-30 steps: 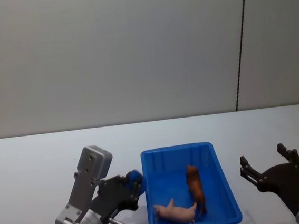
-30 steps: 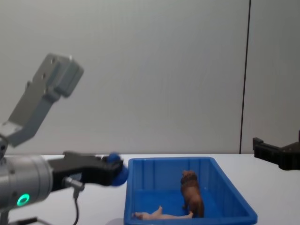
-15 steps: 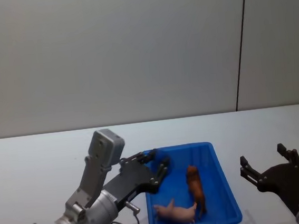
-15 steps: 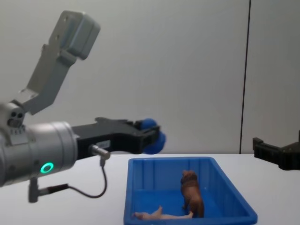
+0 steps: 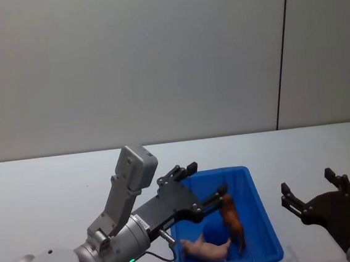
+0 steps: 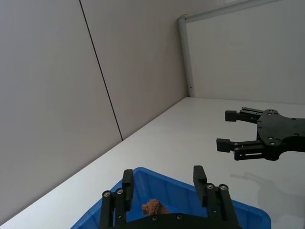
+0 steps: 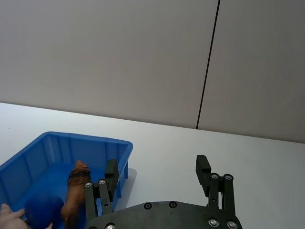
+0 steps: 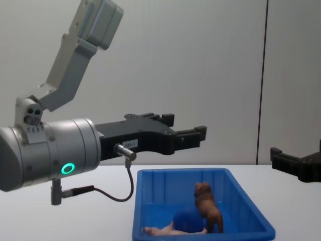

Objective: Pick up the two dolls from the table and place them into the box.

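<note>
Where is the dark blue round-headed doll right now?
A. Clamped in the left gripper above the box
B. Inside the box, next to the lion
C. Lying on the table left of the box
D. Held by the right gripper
B: the dark blue doll sits inside the box beside the lion, while the left gripper hangs open and empty above.

White table (image 5: pixel 43 181); grey panelled wall (image 5: pixel 125 61)

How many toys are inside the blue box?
3. The brown lion stands toward the right side of the box, the pink figure lies along the near wall, and the dark blue figure sits between them. More might hide behind the near wall.
</note>
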{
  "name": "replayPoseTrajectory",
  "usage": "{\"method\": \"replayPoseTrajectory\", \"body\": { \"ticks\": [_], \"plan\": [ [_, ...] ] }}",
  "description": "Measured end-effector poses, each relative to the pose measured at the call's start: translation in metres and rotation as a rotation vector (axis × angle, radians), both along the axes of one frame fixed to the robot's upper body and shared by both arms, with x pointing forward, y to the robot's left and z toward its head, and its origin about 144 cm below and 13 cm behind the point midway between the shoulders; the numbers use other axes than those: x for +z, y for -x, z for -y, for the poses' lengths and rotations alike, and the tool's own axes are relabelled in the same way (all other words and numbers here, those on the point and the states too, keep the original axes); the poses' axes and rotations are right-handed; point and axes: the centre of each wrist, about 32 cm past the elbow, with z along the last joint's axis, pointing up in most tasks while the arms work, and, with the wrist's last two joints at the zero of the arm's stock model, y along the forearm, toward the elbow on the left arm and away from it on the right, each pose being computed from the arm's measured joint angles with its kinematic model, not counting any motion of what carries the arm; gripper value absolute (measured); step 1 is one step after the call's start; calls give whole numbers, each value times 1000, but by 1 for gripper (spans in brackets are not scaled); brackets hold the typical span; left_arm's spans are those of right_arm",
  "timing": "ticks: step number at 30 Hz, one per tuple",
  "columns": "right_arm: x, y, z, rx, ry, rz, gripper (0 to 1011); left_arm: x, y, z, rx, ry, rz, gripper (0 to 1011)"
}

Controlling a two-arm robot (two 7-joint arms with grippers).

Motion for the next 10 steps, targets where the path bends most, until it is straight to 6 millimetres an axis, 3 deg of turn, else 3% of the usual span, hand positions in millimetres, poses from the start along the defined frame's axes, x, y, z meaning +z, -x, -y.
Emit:
{"method": "replayPoseTrajectory", "body": {
  "ticks": [6,10],
  "plan": [
    [0,0,0,0,0,0,1001,1,-2,2,-19,3,6,945],
    [0,0,0,0,0,0,1001,2,-2,3,-28,5,8,1001]
  ]
}}
